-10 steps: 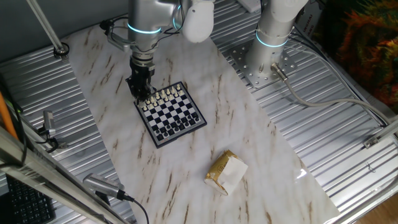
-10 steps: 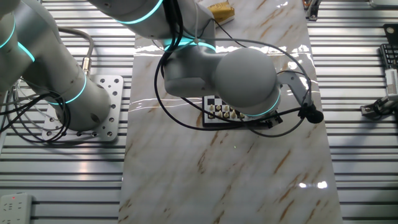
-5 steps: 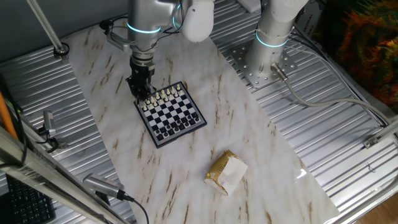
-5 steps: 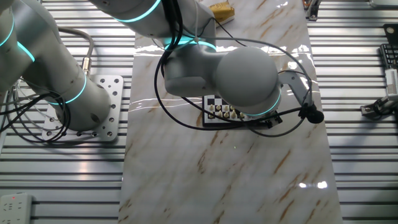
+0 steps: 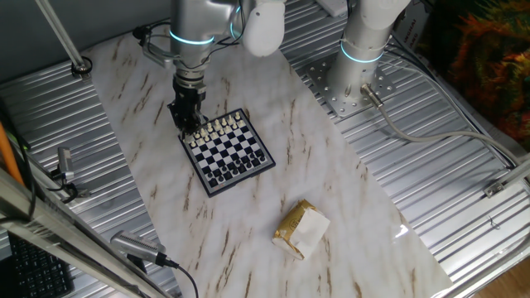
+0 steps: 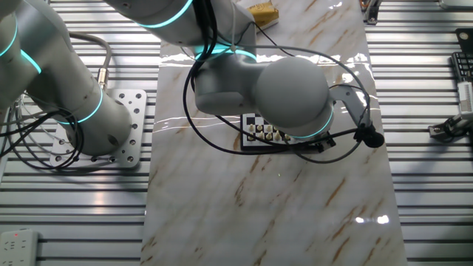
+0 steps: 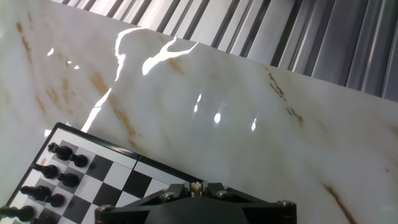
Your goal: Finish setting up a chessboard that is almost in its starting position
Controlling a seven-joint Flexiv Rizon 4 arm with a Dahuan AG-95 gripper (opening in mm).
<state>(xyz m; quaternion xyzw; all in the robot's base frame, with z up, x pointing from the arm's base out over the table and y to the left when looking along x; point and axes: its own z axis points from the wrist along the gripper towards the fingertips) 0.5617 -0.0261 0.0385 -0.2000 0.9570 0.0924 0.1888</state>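
Observation:
The chessboard (image 5: pixel 229 151) lies on the marble table, with white pieces (image 5: pixel 220 127) along its far edge and black pieces (image 5: pixel 236 172) along its near edge. My gripper (image 5: pixel 189 126) hangs low over the board's far left corner, at the end of the white rows. In the hand view the gripper (image 7: pixel 196 187) is shut on a small white chess piece (image 7: pixel 196 185) held between the fingers, above the chessboard (image 7: pixel 99 167), where black pieces (image 7: pixel 56 180) stand at lower left. In the other fixed view the arm hides most of the chessboard (image 6: pixel 255 129).
A tan-and-white paper packet (image 5: pixel 301 228) lies on the marble toward the near right, and it also shows in the other fixed view (image 6: pixel 263 11). The second arm's base (image 5: pixel 354 79) stands at the far right on ribbed metal. Metal clamps sit at the left edge.

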